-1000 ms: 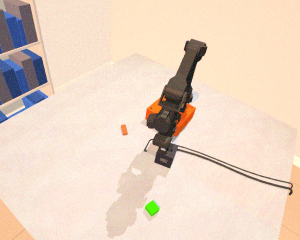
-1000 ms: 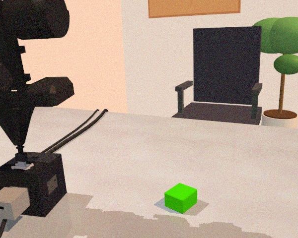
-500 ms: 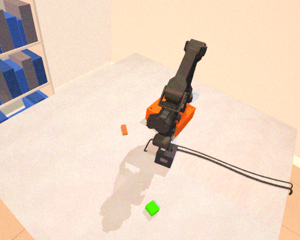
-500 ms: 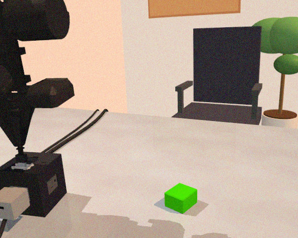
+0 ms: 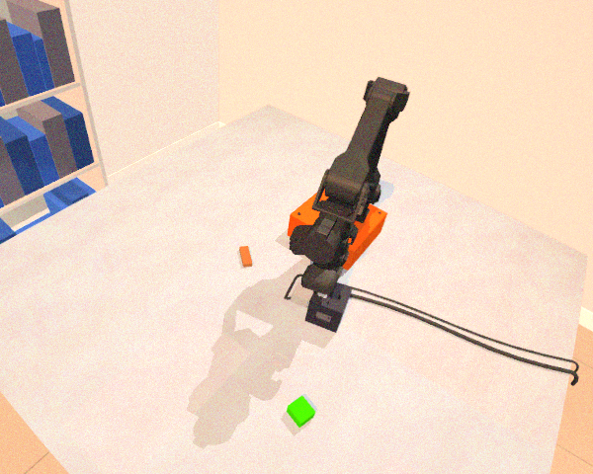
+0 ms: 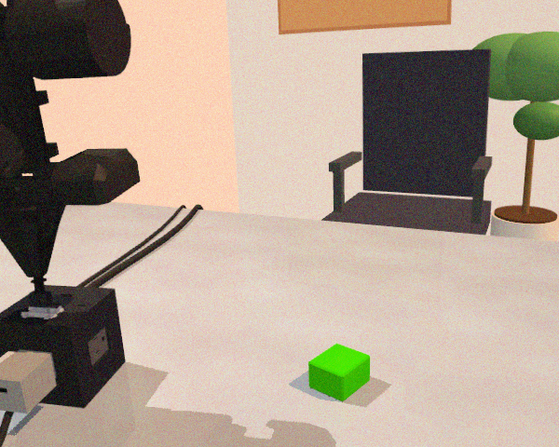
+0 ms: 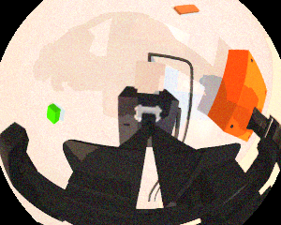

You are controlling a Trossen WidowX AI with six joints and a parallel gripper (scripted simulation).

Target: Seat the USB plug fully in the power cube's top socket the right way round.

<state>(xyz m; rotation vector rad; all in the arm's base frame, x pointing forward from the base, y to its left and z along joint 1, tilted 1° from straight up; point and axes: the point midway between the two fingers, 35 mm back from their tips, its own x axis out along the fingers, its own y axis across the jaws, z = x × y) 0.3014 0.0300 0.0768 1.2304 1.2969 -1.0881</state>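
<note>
The gripper (image 6: 38, 280) points straight down and pinches the USB plug (image 6: 39, 289) tight. The plug sits over the socket (image 6: 41, 311) on top of the black power cube (image 6: 73, 336). A green block (image 6: 339, 371) lies well apart.

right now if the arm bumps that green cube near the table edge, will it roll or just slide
The green cube has flat faces and sits squarely on the table, so it would likely slide, not roll. It looks small, so probably light and easily shoved.
</note>
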